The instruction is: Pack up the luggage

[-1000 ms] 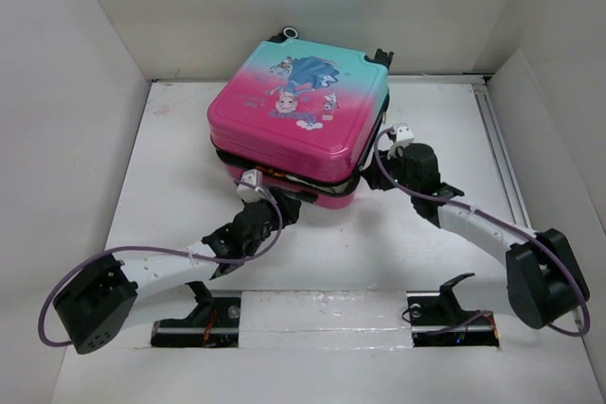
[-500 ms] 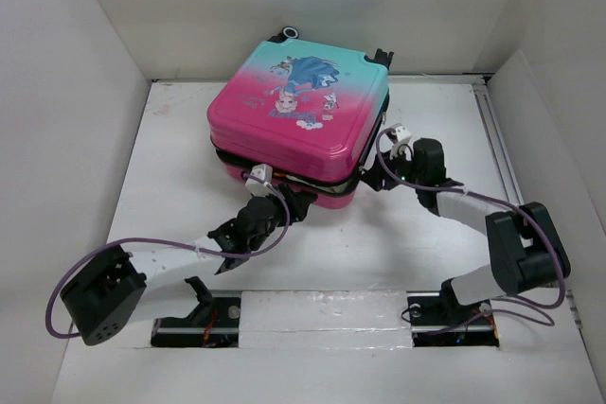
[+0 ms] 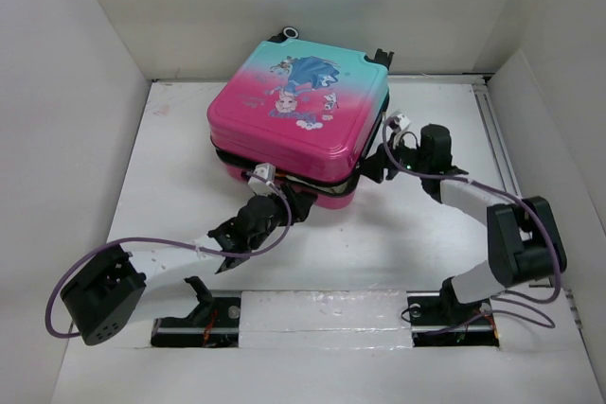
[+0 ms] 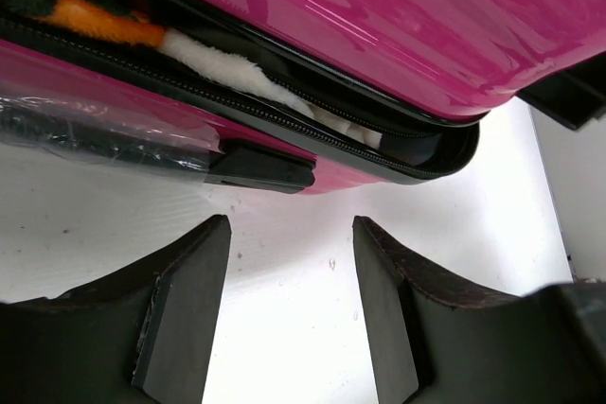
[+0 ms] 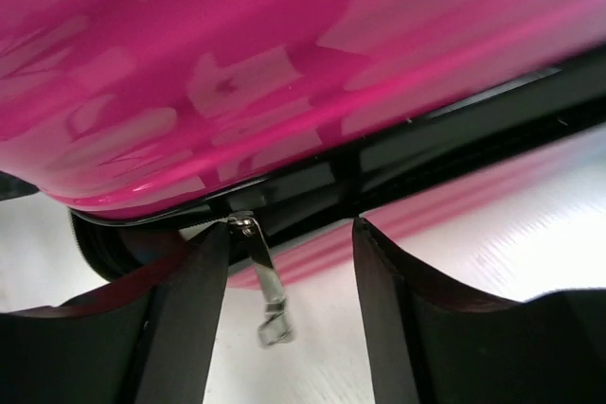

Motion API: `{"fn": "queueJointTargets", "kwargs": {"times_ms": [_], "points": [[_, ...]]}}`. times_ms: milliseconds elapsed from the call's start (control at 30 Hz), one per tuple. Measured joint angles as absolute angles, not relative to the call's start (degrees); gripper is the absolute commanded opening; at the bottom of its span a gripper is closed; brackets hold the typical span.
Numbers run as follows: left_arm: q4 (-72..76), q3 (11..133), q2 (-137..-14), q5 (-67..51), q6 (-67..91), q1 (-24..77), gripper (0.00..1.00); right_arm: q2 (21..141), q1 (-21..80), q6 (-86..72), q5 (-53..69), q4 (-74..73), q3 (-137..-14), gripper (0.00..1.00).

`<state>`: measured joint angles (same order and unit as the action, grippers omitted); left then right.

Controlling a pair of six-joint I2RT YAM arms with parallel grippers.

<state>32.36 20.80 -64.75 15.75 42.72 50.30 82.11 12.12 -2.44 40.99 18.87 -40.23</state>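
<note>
Two grippers sit at your luggage (image 3: 298, 106), which lies flat at the far middle of the table (image 3: 170, 196), lid down but with a gap along the seam. Your left gripper (image 4: 291, 234) is at its near side, toward the right corner, jaws apart with nothing between them; white fabric (image 4: 227, 68) shows in the gap just beyond. Your right gripper (image 5: 289, 229) is at the right side, jaws also apart; the zipper pull (image 5: 270, 305) hangs between them, just beside one finger, not pinched.
</note>
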Motion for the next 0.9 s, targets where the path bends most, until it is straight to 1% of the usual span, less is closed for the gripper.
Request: {"fn": "queueJointTargets", "kwargs": {"times_ms": [67, 133, 333, 467, 600, 633, 700, 733, 833, 867, 900], "points": [[32.36, 20.8, -64.75, 15.16, 42.5, 50.3, 0.48, 86.41, 11.16, -2.31, 46.65, 18.85, -43.24, 0.58], [32.4, 20.82, -64.75, 14.98, 42.44, 50.61, 0.48, 87.55, 10.24, -2.39, 50.3, 19.97, -43.42, 0.61], [33.3, 22.2, -67.75, 14.48, 42.13, 52.8, 0.47, 89.89, 8.14, -7.18, 56.51, 29.45, -40.05, 0.61], [33.65, 23.09, -69.21, 14.11, 41.71, 53.15, 0.47, 91.02, 7.84, -10.07, 57.82, 33.71, -38.54, 0.61], [34.09, 24.45, -70.3, 14.11, 41.15, 53.17, 0.47, 91.02, 7.88, -12.25, 57.98, 35.92, -37.3, 0.44], [34.13, 24.88, -70.72, 14.09, 40.95, 53.15, 0.47, 91.0, 7.88, -12.93, 57.98, 36.36, -37.17, 0.36], [34.52, 25.61, -71.59, 14.13, 40.75, 53.15, 0.47, 90.67, 7.84, -13.76, 57.93, 36.88, -36.71, 0.26], [34.7, 25.98, -72.16, 14.15, 40.69, 53.15, 0.46, 90.37, 7.88, -14.0, 57.82, 37.01, -36.38, 0.18], [34.98, 27.31, -74.24, 14.28, 40.27, 53.15, 0.46, 89.32, 8.01, -14.85, 56.95, 37.54, -35.18, 0.08], [35.07, 27.83, -75.05, 14.46, 40.18, 53.15, 0.45, 88.64, 8.19, -15.09, 56.23, 37.54, -34.61, 0.02], [35.2, 28.49, -76.14, 14.74, 40.01, 53.15, 0.45, 87.72, 8.4, -15.16, 55.27, 37.45, -33.93, 0.0]]}}
